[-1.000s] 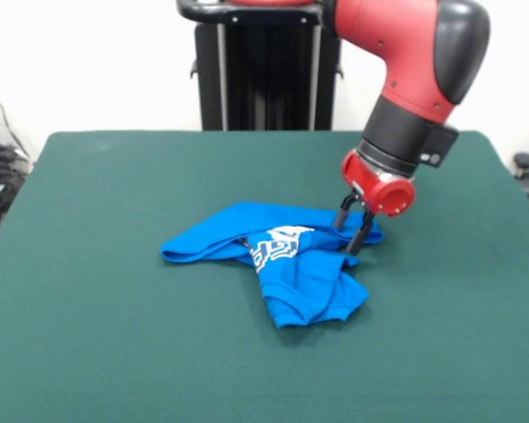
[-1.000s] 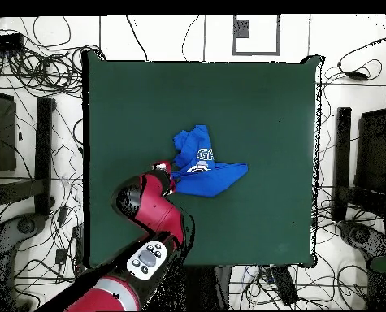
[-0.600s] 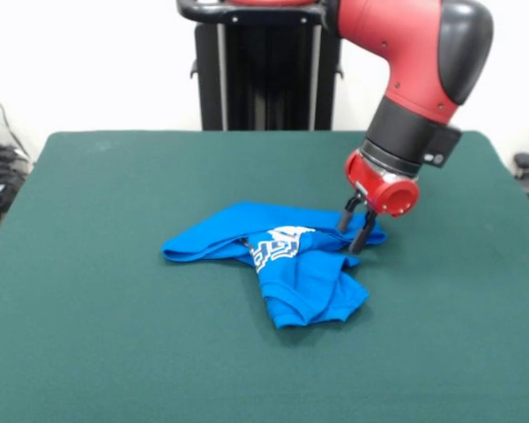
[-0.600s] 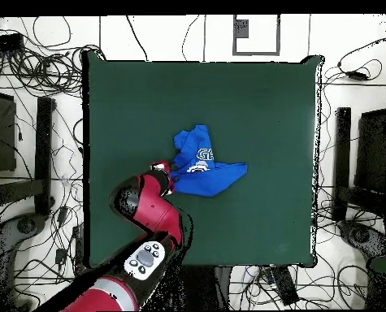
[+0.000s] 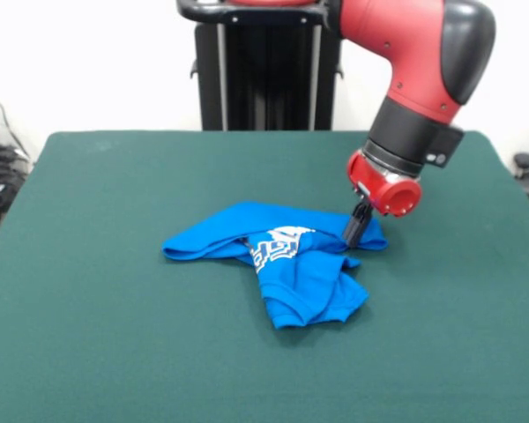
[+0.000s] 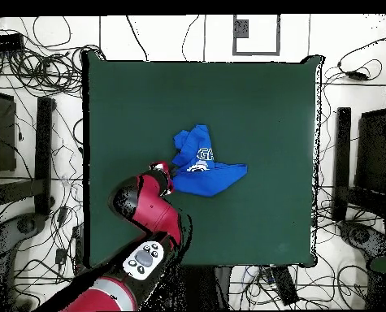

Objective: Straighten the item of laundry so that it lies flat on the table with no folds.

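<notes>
You are seeing the garment's [image 5: 282, 256] white lettering [image 5: 276, 244] creased into folds, too small to read. From overhead, the arm [image 6: 147, 213] is covering the gripper [image 5: 356, 229].

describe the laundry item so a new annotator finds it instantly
On the dark green table, look near the middle, just below the red arm's tool. The laundry item is a crumpled bright blue garment with white block lettering, the only thing lying on the felt.
</notes>
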`<state>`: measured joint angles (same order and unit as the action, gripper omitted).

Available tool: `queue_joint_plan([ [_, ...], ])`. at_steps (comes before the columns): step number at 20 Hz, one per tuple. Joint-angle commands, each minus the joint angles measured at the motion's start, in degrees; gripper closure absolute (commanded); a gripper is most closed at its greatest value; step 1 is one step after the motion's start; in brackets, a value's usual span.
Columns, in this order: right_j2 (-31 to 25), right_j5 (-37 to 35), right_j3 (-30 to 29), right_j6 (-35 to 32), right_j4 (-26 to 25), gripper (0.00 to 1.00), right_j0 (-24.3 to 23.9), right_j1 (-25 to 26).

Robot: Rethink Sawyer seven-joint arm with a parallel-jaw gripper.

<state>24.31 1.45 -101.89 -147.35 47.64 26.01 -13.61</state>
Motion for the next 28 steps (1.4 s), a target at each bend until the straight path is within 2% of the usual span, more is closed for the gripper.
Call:
queue_joint_plan([
  [1,-6.0,-1.3,4.3,-7.0,-0.8,1.00,1.2,0.7],
  [28,-5.3,-2.8,4.3,-6.8,-0.8,1.00,1.7,0.5],
])
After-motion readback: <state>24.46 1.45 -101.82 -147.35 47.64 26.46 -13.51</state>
